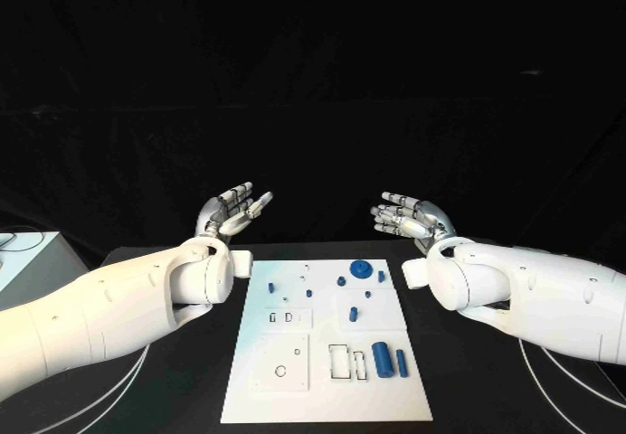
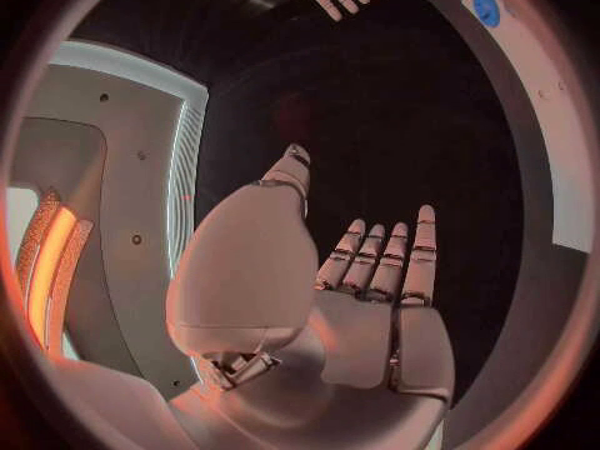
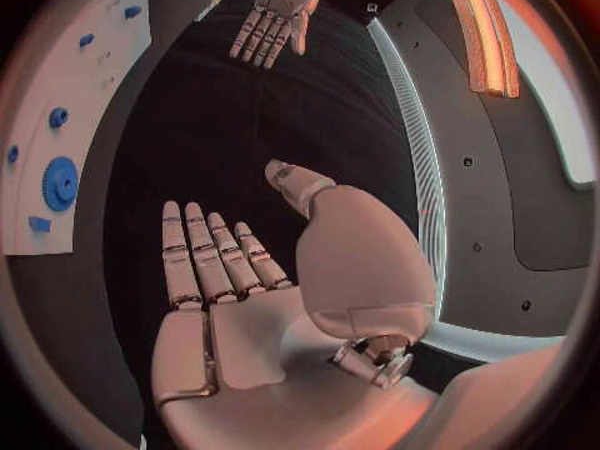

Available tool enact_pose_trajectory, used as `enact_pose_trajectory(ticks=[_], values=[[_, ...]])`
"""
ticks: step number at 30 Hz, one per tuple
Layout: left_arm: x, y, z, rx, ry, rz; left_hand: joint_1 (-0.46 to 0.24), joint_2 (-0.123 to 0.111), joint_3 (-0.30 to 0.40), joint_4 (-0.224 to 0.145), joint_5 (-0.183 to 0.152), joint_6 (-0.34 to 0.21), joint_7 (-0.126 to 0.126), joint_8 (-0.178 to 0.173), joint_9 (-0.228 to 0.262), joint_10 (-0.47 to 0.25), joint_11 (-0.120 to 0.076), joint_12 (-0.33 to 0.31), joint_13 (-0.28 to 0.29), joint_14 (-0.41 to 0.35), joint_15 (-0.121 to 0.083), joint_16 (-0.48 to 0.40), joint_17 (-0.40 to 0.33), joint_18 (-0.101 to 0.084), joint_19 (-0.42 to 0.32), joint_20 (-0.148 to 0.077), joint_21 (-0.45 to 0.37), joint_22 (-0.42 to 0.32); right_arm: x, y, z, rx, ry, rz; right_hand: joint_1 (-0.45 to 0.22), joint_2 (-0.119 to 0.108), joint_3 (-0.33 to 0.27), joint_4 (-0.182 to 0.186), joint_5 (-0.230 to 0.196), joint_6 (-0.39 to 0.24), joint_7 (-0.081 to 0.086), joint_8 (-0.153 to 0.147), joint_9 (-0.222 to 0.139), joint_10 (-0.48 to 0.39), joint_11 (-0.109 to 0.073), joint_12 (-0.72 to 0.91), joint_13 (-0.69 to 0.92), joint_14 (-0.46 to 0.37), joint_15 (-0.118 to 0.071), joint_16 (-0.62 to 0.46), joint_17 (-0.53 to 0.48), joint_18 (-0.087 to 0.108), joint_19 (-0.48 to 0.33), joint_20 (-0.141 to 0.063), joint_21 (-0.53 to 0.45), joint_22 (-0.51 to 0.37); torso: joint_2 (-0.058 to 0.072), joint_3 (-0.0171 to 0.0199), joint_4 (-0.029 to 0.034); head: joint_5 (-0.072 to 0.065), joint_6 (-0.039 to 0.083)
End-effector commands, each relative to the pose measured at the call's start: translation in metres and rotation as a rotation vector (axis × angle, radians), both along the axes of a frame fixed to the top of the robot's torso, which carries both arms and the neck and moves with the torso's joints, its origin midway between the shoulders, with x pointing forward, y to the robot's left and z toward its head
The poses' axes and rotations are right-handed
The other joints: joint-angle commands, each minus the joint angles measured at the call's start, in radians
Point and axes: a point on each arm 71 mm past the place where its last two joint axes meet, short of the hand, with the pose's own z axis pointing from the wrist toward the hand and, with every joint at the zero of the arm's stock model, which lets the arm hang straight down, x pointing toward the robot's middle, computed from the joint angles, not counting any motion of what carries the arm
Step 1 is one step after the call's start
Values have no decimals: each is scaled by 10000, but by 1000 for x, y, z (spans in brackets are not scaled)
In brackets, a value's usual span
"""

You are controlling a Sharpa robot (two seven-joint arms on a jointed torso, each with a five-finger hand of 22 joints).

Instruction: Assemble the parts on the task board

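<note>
The white task board (image 1: 327, 398) lies in the middle of the black table. Several small blue parts rest on it: a round gear (image 1: 360, 268) at the far end, a thick cylinder (image 1: 383, 357) and a thin bar (image 1: 403, 363) near the right edge, a peg (image 1: 354, 315) in the middle. My left hand (image 1: 236, 210) is raised beyond the board's far left corner, fingers spread, holding nothing. My right hand (image 1: 411, 216) is raised beyond the far right corner, also spread and empty. The left wrist view shows my left hand (image 2: 363, 280) flat and open, and the right wrist view shows my right hand (image 3: 238, 270) the same, with the board (image 3: 88, 120) and gear (image 3: 59, 182) beside it.
A pale box (image 1: 23, 253) stands at the table's left edge. White cables (image 1: 79, 407) curve over the table on both sides of the board. Both forearms flank the board's long edges.
</note>
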Motion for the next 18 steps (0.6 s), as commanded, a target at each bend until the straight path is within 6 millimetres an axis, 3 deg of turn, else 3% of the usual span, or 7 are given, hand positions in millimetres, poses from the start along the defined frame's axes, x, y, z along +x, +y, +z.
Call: enact_pose_trajectory(ticks=[1, 5, 6, 7, 11, 14, 18], values=[[3, -5, 5, -667, -307, -815, 513, -45, 30, 157, 30, 257, 512, 62, 38, 241, 57, 72, 25, 188, 75, 74, 22, 224, 224, 86, 57, 26, 2, 7, 0, -81, 599, 1506, 1133, -90, 3, -498, -620, 976, 1375, 218, 119, 1204, -15, 145, 79, 1554, -69, 239, 155, 365, 1257, 82, 264, 114, 1, 1, 1, 0, -1], [3, -5, 5, -668, -308, -816, 577, 118, 80, 147, 13, 500, 624, 124, 64, 633, 205, 119, 58, 595, 158, 154, 69, 191, 430, 134, 131, 60, 4, 6, 1, -152, 645, 1615, 1423, -71, 42, -735, -686, 2559, 1175, 592, 380, 3243, -251, 386, 198, 2785, -372, 576, 315, 668, 2277, 49, 641, 233, 1, 1, 1, 0, -1], [-4, 6, 7, -777, -162, -1106, 601, 214, 144, 137, 1, 672, 696, 162, 84, 933, 305, 143, 76, 989, 180, 227, 119, 167, 679, 134, 200, 91, 13, -7, 21, -2507, -1298, 1964, 1481, -66, 64, -788, -749, 3147, 1080, 733, 474, 3668, -368, 453, 204, 3094, -498, 671, 354, 752, 2751, -19, 879, 304, 138, 3, 60, -198, -282], [-6, 6, 8, -785, -171, -1160, 631, 355, 239, 121, -12, 995, 805, 238, 128, 1468, 464, 199, 111, 2052, 144, 459, 263, 195, 1422, 125, 403, 189, 14, -7, 23, -2746, -1489, 1992, 1498, -69, 71, -805, -759, 3348, 1057, 779, 504, 3792, -405, 458, 197, 3192, -539, 694, 365, 764, 2897, -52, 949, 320, 169, 6, 65, -206, -292], [-13, 8, 12, -763, -277, -1445, 715, 579, 425, 53, -27, 2309, 851, 561, 325, 3510, 678, 421, 231, 3944, -18, 922, 513, 374, 2108, 120, 749, 279, 15, -7, 31, -3909, -2371, 2211, 1692, -61, 106, -956, -747, 4297, 894, 1049, 644, 4494, -613, 522, 184, 3854, -845, 903, 449, 763, 3926, -442, 1497, 505, 300, 4, 107, -276, -320], [-18, 9, 15, -698, -359, -1658, 823, 671, 543, -58, -38, 3363, 861, 811, 475, 4942, 440, 571, 271, 4727, -284, 1227, 690, 587, 2846, 58, 1161, 406, 15, -7, 36, -4819, -2976, 2372, 1707, -91, 77, -987, -765, 4706, 790, 1158, 668, 4998, -750, 475, 172, 4330, -1035, 1011, 485, 739, 4370, -659, 1752, 580, 391, 4, 155, -311, -310], [-26, 12, 20, -515, -428, -2058, 1117, 670, 757, -348, -26, 4150, 776, 1058, 590, 5809, 201, 757, 300, 5656, -583, 1692, 1023, 611, 3570, -201, 1641, 592, 15, -6, 43, -6300, -3791, 2693, 1720, -175, -34, -1021, -807, 5095, 662, 1227, 673, 5543, -931, 411, 164, 5040, -1276, 1238, 569, 724, 4949, -980, 2254, 809, 558, -13, 228, -394, -332]])
